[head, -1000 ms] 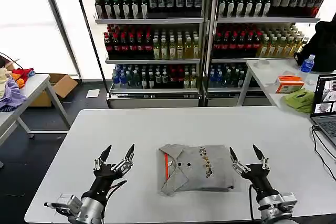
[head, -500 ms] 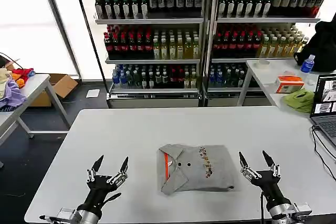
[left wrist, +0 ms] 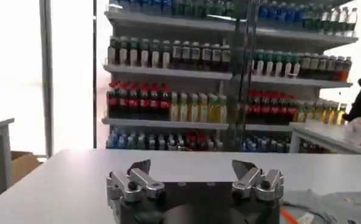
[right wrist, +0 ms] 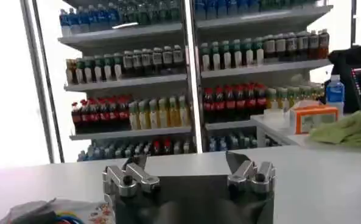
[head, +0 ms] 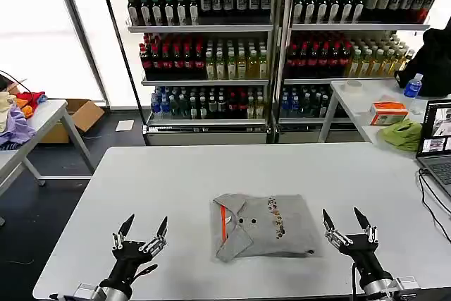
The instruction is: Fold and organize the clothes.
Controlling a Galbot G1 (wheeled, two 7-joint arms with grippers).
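From the head camera we see the shirt (head: pixel 262 226) lying folded on the table (head: pixel 211 167), its long side running left to right between our two grippers. The left gripper (head: pixel 141 234) stands spread and empty, well apart from it; the right gripper (head: pixel 345 223), likewise spread and empty, is nearer. Our left wrist camera catches the shirt's edge (left wrist: pixel 326 204) off to one side. Our right wrist camera shows its printed chest (right wrist: pixel 64 212) close by.
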